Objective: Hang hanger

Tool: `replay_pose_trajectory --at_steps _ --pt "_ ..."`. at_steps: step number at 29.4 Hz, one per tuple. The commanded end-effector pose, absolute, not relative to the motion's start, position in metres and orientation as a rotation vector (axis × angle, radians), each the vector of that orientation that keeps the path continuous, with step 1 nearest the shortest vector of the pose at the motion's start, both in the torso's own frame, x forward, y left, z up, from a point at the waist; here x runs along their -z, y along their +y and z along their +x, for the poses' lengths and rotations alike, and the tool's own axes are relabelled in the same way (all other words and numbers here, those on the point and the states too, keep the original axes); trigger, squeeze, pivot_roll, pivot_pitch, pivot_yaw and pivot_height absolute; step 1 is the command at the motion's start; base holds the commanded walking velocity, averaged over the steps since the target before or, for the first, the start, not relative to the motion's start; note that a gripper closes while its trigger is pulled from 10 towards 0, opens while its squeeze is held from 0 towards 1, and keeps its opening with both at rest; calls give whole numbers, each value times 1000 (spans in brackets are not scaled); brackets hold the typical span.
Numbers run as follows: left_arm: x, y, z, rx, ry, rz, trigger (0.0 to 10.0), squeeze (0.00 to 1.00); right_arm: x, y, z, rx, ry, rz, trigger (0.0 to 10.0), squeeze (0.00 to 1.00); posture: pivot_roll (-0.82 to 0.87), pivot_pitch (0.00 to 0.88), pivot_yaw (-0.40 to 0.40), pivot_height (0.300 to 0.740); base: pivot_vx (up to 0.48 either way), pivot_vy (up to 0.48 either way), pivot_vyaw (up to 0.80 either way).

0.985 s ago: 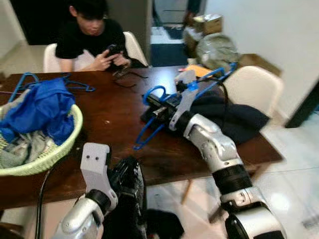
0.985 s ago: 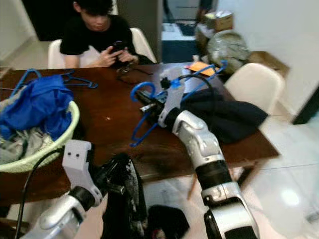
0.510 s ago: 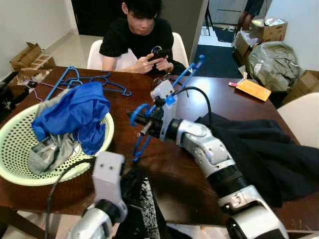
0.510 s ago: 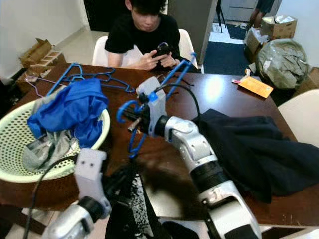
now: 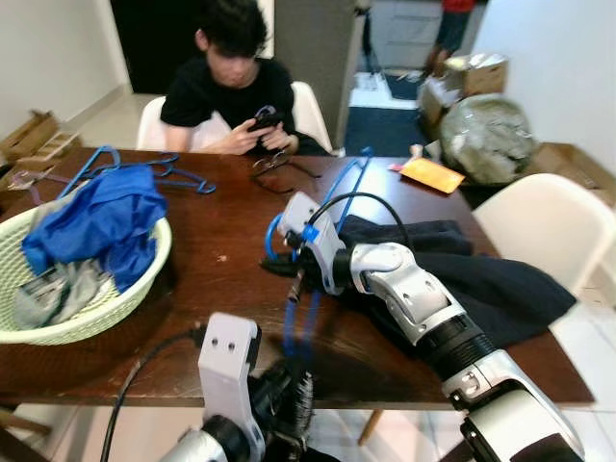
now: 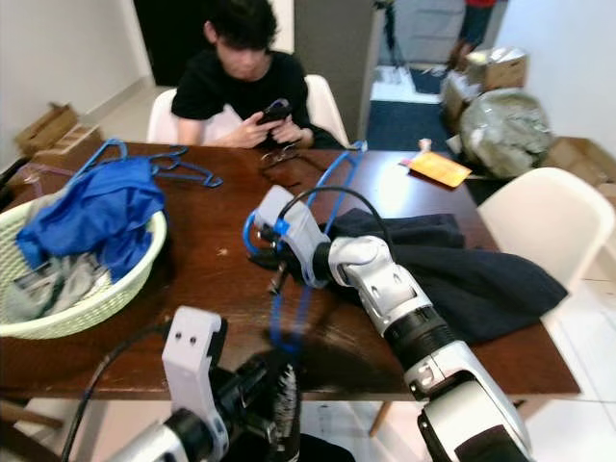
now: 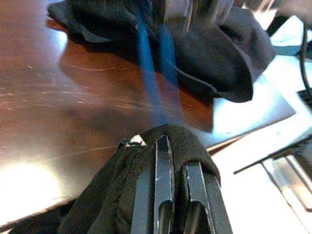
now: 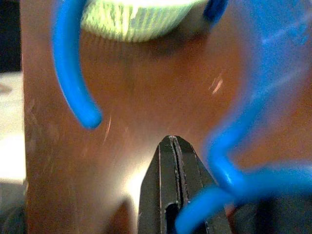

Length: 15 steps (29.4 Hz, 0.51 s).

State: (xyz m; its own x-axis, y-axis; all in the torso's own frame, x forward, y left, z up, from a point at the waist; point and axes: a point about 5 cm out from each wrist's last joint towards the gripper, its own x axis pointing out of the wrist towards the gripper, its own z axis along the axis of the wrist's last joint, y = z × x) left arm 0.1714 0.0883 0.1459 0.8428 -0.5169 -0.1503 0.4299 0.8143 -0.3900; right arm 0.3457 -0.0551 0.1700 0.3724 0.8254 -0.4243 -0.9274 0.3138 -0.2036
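**Blue hanger held at its neck over the table**

We had the thin blue plastic clothes hanger (image 5: 306, 252) in our right hand (image 5: 289, 269), raised above the dark brown wooden table (image 5: 221, 241), with its hook curling up beside the wrist and its long arms running away on both sides of the grip. We judged it light and fairly stiff, though thin enough to flex and swing; the smooth plastic looked likely to slip or pivot between the fingers. The best hold seemed to be right where we had it, at the neck just below the hook, so the hook stayed free to catch a rail. In the right wrist view the fingers (image 8: 170, 185) were pressed together with the blue wire crossing just beside them, so the hand was clamped on the hanger.

Our right arm reached forward and across toward the middle of the table, elbow bent, forearm passing over the black garment lying on the table (image 5: 462, 279). Our left hand (image 7: 170, 195) sat low at the near edge of the table, its fingers narrow and wrapped in black cloth (image 7: 117, 190), which it appeared to be gripping.

The pale green plastic laundry basket (image 5: 135, 289) with blue clothing stood at the table's left, more blue hangers (image 5: 144, 168) lay beyond it, and a seated person (image 5: 226, 87) faced us across the table.
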Motion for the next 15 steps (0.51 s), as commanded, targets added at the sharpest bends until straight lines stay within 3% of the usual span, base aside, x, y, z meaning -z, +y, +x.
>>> replay_pose_trajectory --at_steps 1,2,3,5,15 --pt "-151 91 170 509 230 -394 10000 0 -165 -52 343 -1197 289 -459 10000 0 174 50 -78 735 0 0 0" --pt "-146 100 169 477 230 -433 10000 0 -165 -51 343 -1212 294 -450 10000 812 173 52 -80 735 0 0 0" --pt "-143 108 168 451 221 -462 10000 0 -165 -50 343 -1224 297 -443 10000 1000 173 52 -80 735 0 0 0" --pt "-143 114 168 434 174 -537 10000 0 -165 -46 342 -1248 300 -425 10000 1000 175 52 -83 735 0 0 0" --pt "-148 112 166 475 142 -569 10000 0 -172 -31 346 -1194 191 -435 10000 1000 179 46 -85 735 0 0 0"
